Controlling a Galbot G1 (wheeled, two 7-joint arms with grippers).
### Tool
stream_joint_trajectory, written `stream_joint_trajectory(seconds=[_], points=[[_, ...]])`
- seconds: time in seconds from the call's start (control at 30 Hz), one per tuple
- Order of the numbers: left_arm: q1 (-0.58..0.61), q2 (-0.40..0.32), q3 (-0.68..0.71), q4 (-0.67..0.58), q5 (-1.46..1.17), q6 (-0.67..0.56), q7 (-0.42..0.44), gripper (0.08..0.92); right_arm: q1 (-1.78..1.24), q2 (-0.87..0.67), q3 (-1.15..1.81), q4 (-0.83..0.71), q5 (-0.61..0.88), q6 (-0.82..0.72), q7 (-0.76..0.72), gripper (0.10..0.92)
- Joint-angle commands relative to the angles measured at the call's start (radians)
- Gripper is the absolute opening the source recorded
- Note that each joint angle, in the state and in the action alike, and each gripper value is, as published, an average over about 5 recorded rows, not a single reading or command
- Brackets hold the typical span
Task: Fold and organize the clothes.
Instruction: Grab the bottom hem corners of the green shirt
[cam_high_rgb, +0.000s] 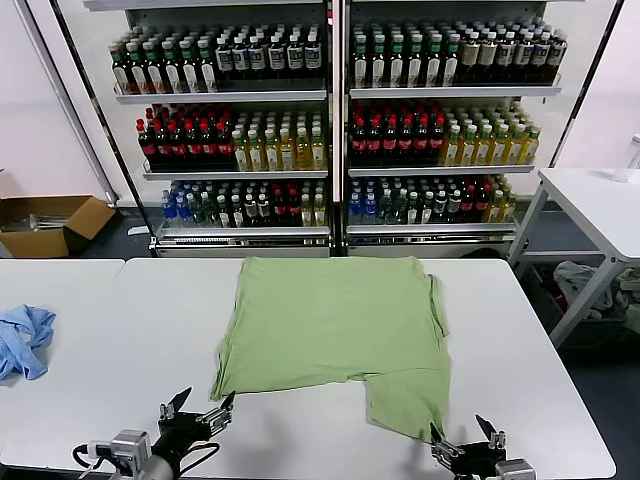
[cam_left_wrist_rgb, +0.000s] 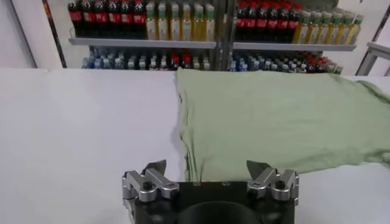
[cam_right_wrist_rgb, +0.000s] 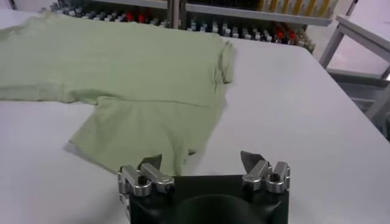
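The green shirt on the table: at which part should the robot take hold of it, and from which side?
Probably the near edge of the green shirt, approached from the robot's side. The left pincer sits open just before the near left corner, and the right pincer sits open just before the flap hanging nearest. The cloth lies flat on the white table, so low pinches at these loose edges suit best.

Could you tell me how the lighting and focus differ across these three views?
Head view: even light, shirt sharp, faint shadows on the table. Left wrist view: shelf bottles soft. Right wrist view: shirt's far edge slightly blurred, the table pale but not glaring.
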Motion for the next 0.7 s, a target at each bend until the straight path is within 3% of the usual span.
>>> stream_joint_trajectory(seconds=[0.03,0.53,0.7], points=[[-0.133,-0.021,0.061,0.166,-0.019,0.008,0.018,0.823,0.006,0.004,-0.007,-0.005,-0.010,-0.014,-0.005,0.823],[-0.159,-0.036,0.086,0.209,-0.006,-0.011,0.031,0.823,0.071,0.029,-0.058,-0.049,0.009,0.009,-0.035,0.823],[-0.166,-0.038,0.085,0.219,-0.005,-0.014,0.033,0.818,0.108,0.039,-0.087,-0.081,0.002,0.024,-0.058,0.761]])
